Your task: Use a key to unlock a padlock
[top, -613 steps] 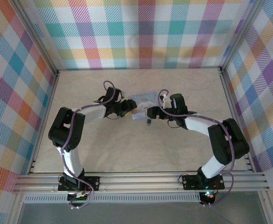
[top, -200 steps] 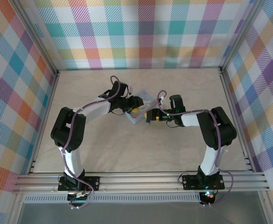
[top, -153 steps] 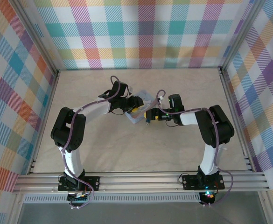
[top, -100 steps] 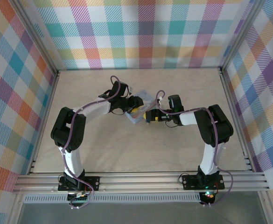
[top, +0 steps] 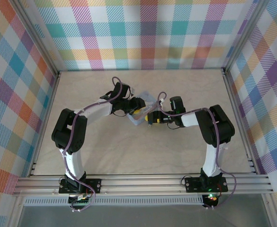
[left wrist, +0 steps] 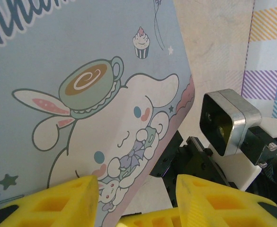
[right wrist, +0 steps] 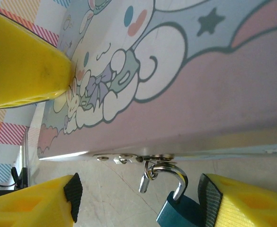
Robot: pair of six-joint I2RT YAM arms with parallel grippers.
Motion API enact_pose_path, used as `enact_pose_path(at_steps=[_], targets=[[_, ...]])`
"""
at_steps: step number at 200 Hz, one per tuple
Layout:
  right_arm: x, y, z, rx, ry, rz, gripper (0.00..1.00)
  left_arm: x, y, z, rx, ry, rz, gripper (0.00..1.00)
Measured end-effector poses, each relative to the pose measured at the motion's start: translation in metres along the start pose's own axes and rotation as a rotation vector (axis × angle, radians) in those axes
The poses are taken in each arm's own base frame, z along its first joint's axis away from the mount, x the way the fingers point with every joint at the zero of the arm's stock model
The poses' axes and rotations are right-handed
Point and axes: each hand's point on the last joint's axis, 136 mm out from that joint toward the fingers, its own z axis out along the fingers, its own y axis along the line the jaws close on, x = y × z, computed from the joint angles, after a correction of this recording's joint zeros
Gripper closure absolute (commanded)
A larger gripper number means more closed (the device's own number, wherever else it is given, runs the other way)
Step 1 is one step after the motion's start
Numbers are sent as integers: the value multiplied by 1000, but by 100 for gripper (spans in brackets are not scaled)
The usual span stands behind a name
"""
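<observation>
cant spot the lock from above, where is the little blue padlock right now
In the right wrist view, the small blue padlock hangs by its silver shackle from the pastel cartoon box's metal hasp, between the right gripper's yellow fingers.

Robot test cell, plaid fabric walls (top: 147, 33), aluminium frame rails (top: 143, 182), pale tabletop (top: 143, 146)

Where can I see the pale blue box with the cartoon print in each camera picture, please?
Top external: the pale blue cartoon-printed box sits mid-table between both arms.
Left wrist: it covers the upper left.
Right wrist: it spans the top.
Shared landmark: the white cartoon dog print.
</observation>
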Motion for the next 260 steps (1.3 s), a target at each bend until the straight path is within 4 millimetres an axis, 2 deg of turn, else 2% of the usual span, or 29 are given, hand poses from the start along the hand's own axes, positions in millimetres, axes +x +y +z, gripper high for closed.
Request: enact_pose_path(at_steps=[161, 260], targets=[[2, 3, 1, -26, 3, -6, 60, 0, 0, 0, -2, -2, 1, 54], [5, 1, 1, -21, 9, 3, 80, -1, 1, 0, -7, -8, 1, 54]])
